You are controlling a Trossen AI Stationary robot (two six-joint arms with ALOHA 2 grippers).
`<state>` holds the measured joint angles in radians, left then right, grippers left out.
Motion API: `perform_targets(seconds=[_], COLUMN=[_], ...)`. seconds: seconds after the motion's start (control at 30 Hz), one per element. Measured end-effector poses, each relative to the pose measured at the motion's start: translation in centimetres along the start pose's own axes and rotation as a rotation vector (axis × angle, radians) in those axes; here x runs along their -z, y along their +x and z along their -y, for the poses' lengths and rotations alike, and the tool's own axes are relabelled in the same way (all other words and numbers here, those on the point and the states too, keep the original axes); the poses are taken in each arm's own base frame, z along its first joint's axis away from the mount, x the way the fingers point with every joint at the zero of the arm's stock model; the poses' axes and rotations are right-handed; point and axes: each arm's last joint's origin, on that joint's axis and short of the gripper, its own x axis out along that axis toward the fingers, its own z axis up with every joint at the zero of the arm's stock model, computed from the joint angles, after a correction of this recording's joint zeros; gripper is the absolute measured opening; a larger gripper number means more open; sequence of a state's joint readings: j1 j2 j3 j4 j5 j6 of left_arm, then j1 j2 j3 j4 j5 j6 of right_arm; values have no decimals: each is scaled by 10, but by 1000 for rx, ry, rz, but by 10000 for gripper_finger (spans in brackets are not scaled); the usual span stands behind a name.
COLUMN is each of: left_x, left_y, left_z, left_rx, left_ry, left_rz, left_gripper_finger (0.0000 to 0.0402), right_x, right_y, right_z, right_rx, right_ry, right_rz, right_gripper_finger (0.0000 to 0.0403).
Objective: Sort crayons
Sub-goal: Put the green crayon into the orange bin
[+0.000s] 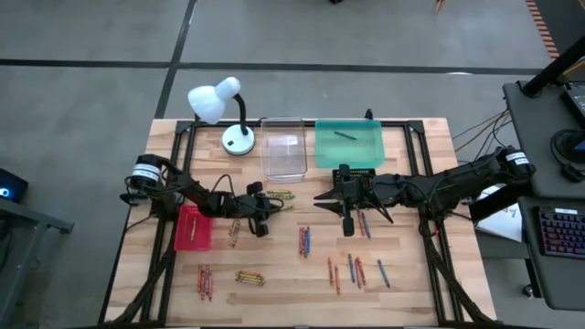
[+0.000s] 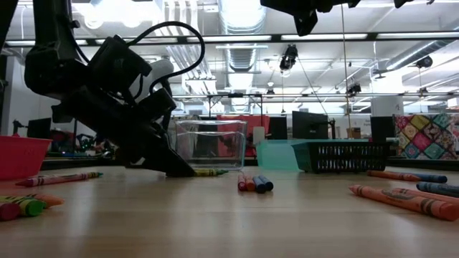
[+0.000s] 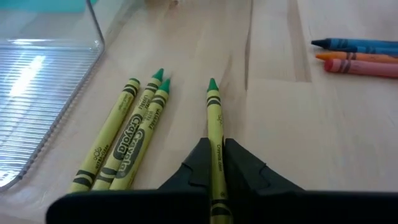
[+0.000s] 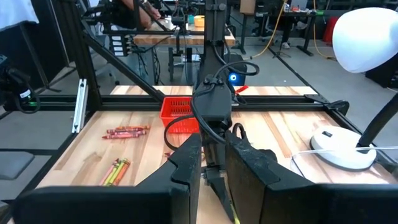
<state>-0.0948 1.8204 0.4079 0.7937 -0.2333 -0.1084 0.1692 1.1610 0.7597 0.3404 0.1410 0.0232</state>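
Note:
My left gripper (image 1: 262, 206) is down at the table top, just in front of three yellow-green crayons (image 3: 127, 140) that lie side by side on the wood beside the clear tray (image 3: 37, 93). It is shut on a fourth yellow-green crayon (image 3: 214, 118). My right gripper (image 1: 331, 196) hangs open and empty, well above the table's middle, and faces the left arm (image 4: 213, 155). More crayons lie in small groups on the wood: red and blue (image 1: 304, 240), orange and blue (image 1: 356, 270), and red (image 1: 205, 281). My left gripper pinches the yellow-green crayon's back half (image 3: 216, 163) between its two fingers (image 3: 198, 165). The fingers slant down from the table's left side and lie along the crayon. Its green tip (image 3: 212, 84) points out ahead, low over the wood.
A red tray (image 1: 193, 227) sits under the left arm. A teal tray (image 1: 348, 143) and a black basket (image 2: 344, 154) are at the back right. A white desk lamp (image 1: 224, 110) stands at the back left. A further crayon group lies near the front (image 1: 249, 276).

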Motion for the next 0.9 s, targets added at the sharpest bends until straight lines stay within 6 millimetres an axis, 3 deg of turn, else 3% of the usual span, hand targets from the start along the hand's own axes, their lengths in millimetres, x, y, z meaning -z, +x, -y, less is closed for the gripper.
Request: perform_targets(seconds=[0.9], left_x=[-39], left_y=[-39], left_z=[-5], left_rx=[6], left_ry=[72], left_rz=[107], left_gripper_finger=[0], right_x=[0], right_y=[0], right_z=[0], right_rx=[0], right_ry=[-62], right_rz=[0], right_gripper_finger=[63])
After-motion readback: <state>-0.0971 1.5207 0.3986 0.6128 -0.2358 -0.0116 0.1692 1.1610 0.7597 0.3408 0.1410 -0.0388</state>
